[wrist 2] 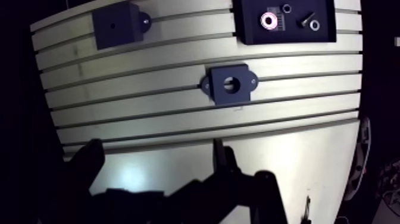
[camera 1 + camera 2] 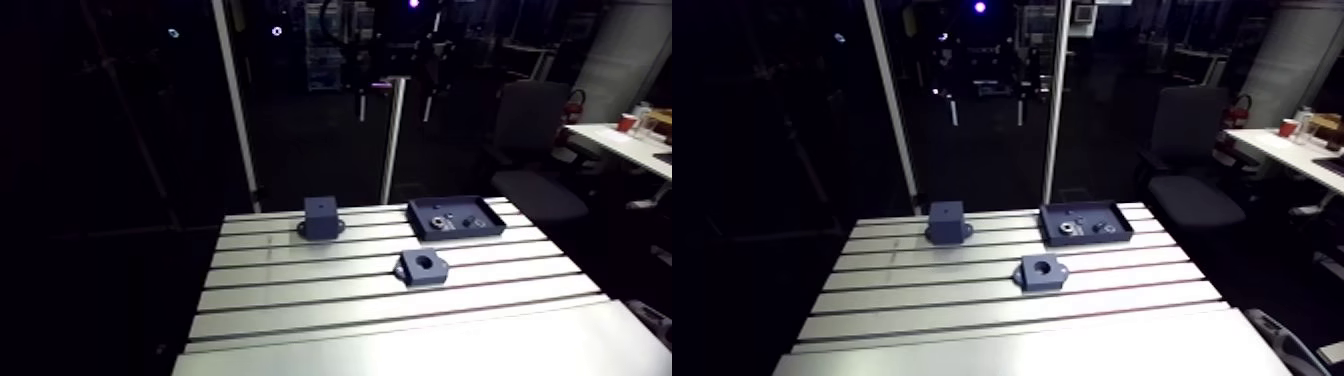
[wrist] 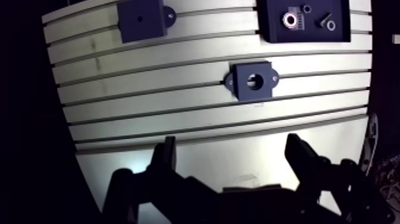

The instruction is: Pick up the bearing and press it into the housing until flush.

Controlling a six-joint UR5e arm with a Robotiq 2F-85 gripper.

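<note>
1. Aluminium slotted tabletop [image 2: 300, 330] had three dark things on it, all well apart from each other.
2. The dark square housing block with a round bore [image 3: 255, 81] sat roughly mid-table, bore facing up.
3. The small shiny ring-shaped bearing [image 3: 291, 19] lay inside the dark shallow tray [image 3: 274, 33] at the far edge, beside a couple of small parts [image 3: 328, 24] I couldn't really make out.
4. A dark cube-ish block with a flanged base [image 3: 141, 19] stood along that same far edge, away from the tray.
5. The end effector [image 3: 231, 143] hung over the near side of the tabletop, fingers spread wide, gripping nothing, well short of the housing block.
</note>
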